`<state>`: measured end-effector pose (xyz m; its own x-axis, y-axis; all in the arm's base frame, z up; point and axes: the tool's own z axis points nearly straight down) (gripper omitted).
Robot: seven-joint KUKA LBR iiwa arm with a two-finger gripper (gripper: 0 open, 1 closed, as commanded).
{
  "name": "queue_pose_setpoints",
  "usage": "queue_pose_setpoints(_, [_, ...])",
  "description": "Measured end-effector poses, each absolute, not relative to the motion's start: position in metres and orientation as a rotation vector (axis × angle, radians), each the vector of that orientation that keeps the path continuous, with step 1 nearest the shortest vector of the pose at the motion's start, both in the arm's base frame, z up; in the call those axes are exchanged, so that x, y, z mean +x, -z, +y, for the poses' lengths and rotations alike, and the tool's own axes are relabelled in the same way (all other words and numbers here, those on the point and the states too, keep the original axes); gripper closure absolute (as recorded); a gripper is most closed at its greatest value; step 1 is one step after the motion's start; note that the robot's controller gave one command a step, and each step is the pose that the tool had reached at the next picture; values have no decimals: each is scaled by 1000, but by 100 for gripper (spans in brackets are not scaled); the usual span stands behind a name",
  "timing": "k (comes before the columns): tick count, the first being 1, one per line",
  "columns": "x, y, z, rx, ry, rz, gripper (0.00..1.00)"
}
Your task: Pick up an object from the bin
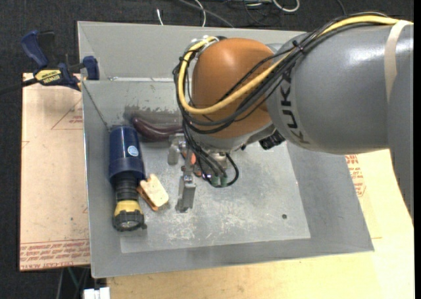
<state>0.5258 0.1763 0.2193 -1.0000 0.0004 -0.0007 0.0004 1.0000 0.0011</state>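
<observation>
Gripper [185, 191] low in grey metal bin [263, 212], spread or pressed together I cannot tell | nearest: small tan-and-orange block [154, 193] just beside it, against dark blue cylindrical torch [125, 166] | progress: nothing lifted yet, grasp and raising remain

Maroon object [152, 129] (back wall) half hidden by arm [329, 94].

Flashlight [126, 171] lies along the left side of the bin [276, 225]. Small block [154, 192] just right of it, gripper [185, 194] right of the block. Elongated object [152, 127] above the flashlight, partly under the arm.
</observation>
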Motion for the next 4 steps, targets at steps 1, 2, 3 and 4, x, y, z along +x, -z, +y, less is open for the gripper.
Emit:
queue_pose_setpoints(1, [536,-123,185,334,-3,3124,0])
queue_pose_setpoints(2, [544,-155,203,388,-8,3110,0])
queue_pose_setpoints(3, [526,-110,201,483,1,3111,0])
queue_pose_setpoints(4, [544,-70,182,794,-18,3024,0])
